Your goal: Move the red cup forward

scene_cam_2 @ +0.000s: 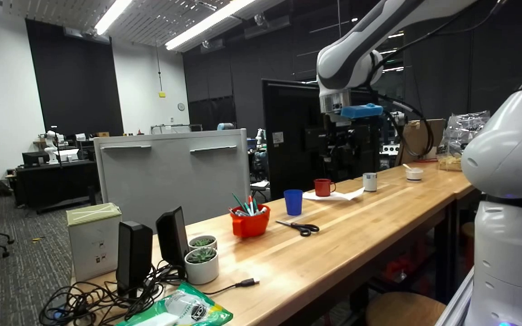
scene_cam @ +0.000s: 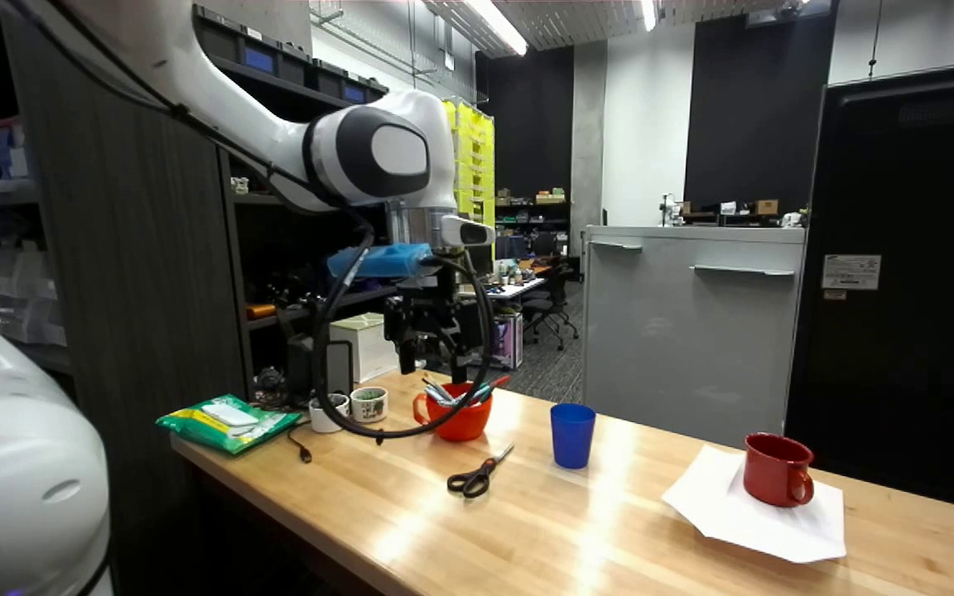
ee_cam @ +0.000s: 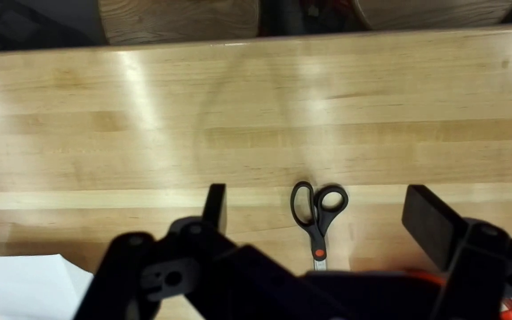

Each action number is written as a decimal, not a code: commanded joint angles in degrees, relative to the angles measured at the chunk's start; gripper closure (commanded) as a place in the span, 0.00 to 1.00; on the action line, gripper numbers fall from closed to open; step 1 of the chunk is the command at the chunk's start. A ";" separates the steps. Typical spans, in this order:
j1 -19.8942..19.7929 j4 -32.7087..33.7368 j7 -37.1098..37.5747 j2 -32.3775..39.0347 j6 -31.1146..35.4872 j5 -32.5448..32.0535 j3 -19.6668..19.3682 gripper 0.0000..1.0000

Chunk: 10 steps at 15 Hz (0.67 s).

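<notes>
Progress is hard to settle from this moment alone. The red cup (scene_cam_2: 253, 226), full of pens (scene_cam_2: 251, 207), stands upright on the table (scene_cam_2: 351, 226) at the lower middle of the frame in both exterior views, near the far edge. The pincer (scene_cam: 433, 371) hangs in the air, spread wide and empty; the scissors (ee_cam: 318, 238) showing through its gap near the middle of the wrist view lie on the table below, and only slivers of the cup peek out at the bottom right. My guess is that all is left: reach over, close on the cup, shift it forward, let go; yet nothing visible rules out that this spot is the goal.
</notes>
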 commanded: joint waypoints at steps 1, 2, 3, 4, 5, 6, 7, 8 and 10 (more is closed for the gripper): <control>0.31 5.77 2.17 11.08 2.45 0.08 0.77 0.00; 0.37 7.21 2.82 13.60 3.03 0.33 0.84 0.00; 0.48 8.76 3.46 16.11 3.48 0.63 0.87 0.00; 0.60 10.46 4.26 18.44 3.77 0.87 0.93 0.00; 0.74 12.21 5.52 20.66 4.09 1.26 1.01 0.00; 1.03 14.26 6.77 22.96 4.19 2.13 1.06 0.00; 1.25 16.22 7.82 24.81 2.93 2.23 1.22 0.00; 0.96 11.89 5.33 20.93 4.53 1.44 0.50 0.00; 1.28 14.71 6.51 24.17 4.41 1.71 0.66 0.00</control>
